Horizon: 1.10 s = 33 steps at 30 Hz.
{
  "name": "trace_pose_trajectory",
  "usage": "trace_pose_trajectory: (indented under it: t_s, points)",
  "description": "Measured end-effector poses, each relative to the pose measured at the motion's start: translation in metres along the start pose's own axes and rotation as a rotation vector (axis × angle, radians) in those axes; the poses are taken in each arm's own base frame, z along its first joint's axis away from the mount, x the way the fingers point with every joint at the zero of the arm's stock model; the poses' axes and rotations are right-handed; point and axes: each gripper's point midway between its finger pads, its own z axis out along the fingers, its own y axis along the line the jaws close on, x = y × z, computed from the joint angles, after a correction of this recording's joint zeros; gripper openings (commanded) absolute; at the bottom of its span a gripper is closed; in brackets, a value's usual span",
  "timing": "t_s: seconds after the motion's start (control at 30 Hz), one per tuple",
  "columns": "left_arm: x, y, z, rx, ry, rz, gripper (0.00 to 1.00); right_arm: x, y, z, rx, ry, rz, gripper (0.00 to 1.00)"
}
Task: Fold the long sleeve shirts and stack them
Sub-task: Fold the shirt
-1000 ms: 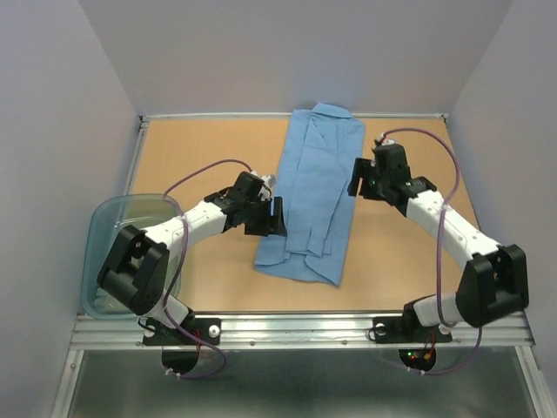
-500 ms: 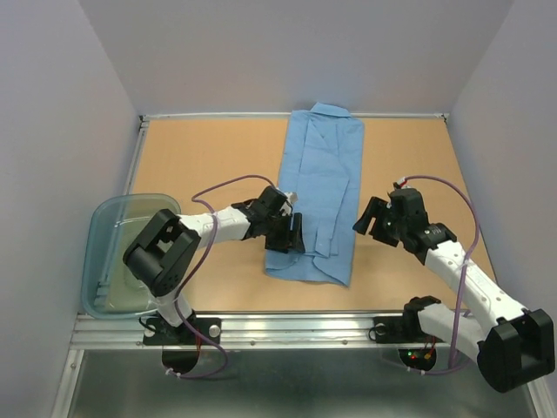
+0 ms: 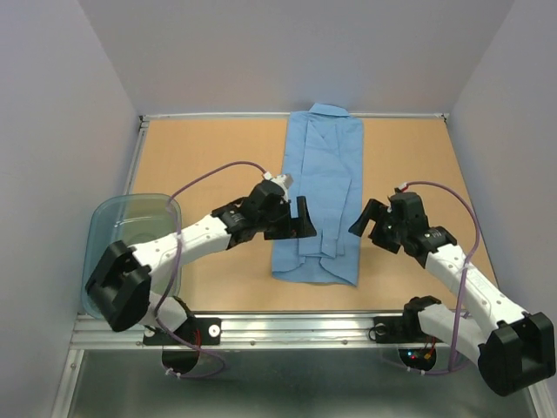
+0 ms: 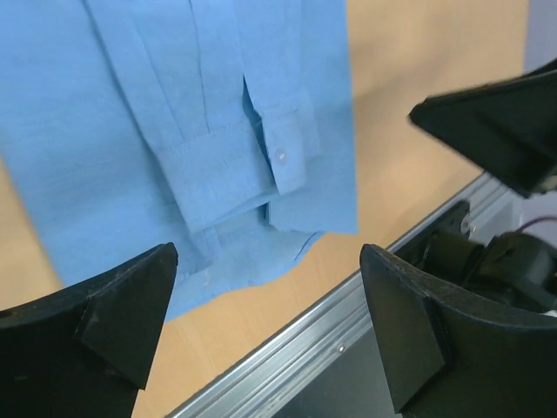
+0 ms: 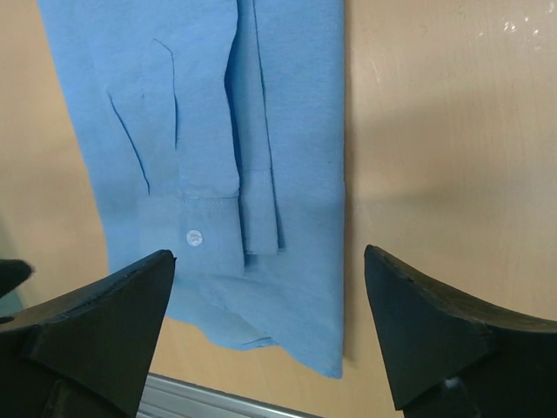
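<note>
The long sleeve shirt (image 3: 320,192) is light blue, plain thin cloth. It lies flat, folded into a narrow lengthwise strip. The collar (image 3: 328,111) is at the far edge of the table (image 3: 209,157), slightly right of centre. Both sleeves are folded along the body. The cuffs (image 5: 187,228) lie near the hem, one showing a white button.

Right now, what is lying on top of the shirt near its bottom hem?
Both long sleeves are folded onto the shirt, their buttoned cuffs ending just above the hem. The shirt cloth beneath the sleeves and the table under the shirt are covered.
</note>
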Motion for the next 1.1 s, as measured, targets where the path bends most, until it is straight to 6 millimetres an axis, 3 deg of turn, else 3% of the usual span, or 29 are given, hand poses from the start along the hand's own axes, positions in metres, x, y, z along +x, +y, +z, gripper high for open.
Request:
trace_pose_trajectory:
  t_s: [0.07, 0.2, 0.3, 0.33, 0.43, 0.53, 0.73, 1.1]
  points:
    - [-0.017, -0.002, -0.022, -0.014, -0.091, -0.016, 0.99, 0.005, 0.001, 0.001, -0.01, 0.021, 0.017, 1.0]
    - [-0.028, 0.02, -0.046, -0.063, -0.181, -0.077, 0.8, 0.025, -0.005, 0.005, -0.007, 0.088, 0.067, 1.0]
    - [-0.006, 0.06, -0.038, -0.144, -0.128, -0.143, 0.72, 0.038, -0.009, 0.007, -0.003, 0.13, 0.105, 0.92]
    - [0.006, 0.075, -0.034, -0.177, -0.093, -0.161, 0.71, 0.042, -0.011, 0.008, -0.002, 0.143, 0.119, 0.86]
    - [0.04, 0.101, -0.024, -0.237, 0.021, -0.198, 0.7, 0.057, -0.016, 0.009, 0.002, 0.184, 0.158, 0.77]
    - [0.055, 0.106, -0.021, -0.244, 0.086, -0.208, 0.7, 0.074, -0.023, 0.009, 0.008, 0.234, 0.195, 0.75]
    - [0.066, 0.102, -0.014, -0.203, 0.155, -0.203, 0.66, 0.101, -0.03, 0.007, 0.007, 0.326, 0.246, 0.72]
    - [0.09, 0.106, -0.006, -0.167, 0.246, -0.221, 0.64, 0.108, -0.028, 0.005, -0.015, 0.353, 0.273, 0.68]
